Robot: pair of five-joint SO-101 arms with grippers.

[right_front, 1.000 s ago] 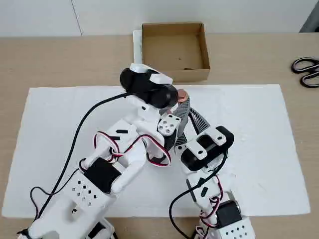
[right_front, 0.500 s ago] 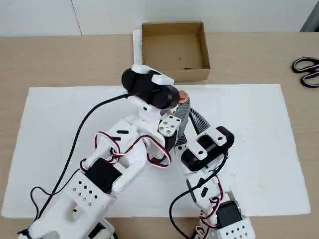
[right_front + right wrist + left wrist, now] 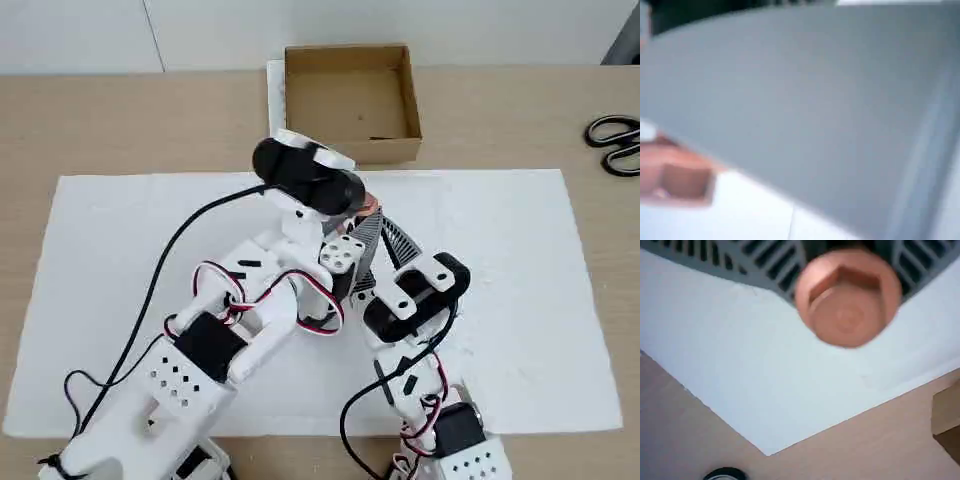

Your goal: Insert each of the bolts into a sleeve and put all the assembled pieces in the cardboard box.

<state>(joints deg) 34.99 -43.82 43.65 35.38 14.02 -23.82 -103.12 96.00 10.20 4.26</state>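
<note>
Light wood table (image 3: 120, 120) runs the full width, w/ a big white sheet (image 3: 500, 250) spread flat over the middle. Plain white wall (image 3: 300, 25) behind the far edge, thin seam down it on the left. Black scissors (image 3: 615, 143) lie at the table's right edge. Dark grey corner of sth (image 3: 628, 40) top right. Light even, shadows soft.

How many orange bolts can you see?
1. The bolt is over the white sheet, where the two arms meet, a little in front of the cardboard box. Others may be hidden under the arms.
</note>
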